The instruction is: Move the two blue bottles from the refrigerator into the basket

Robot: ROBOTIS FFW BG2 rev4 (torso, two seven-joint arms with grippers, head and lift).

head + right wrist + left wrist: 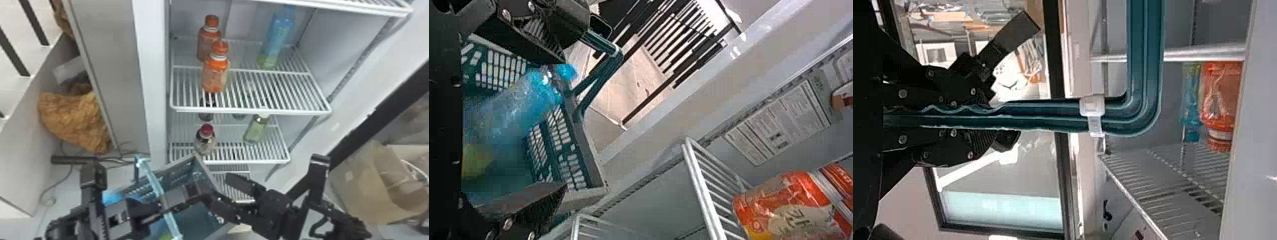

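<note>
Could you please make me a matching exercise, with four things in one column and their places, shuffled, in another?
Things:
1. Front orange bottle
2. Red-capped bottle
3. Standing blue bottle
4. Basket handle

Places:
A. Upper shelf, robot's right side
B. Between the fingers of the left gripper
C. Lower shelf
D. Upper shelf, robot's left side

Right pairs: 1-D, 2-C, 3-A, 4-B

Head view: above basket (183, 169), facing down-forward. Left wrist: close at basket handle (1145, 60), toward refrigerator (1158, 172). Right wrist: close, across basket. Head/right share basket interior.
</note>
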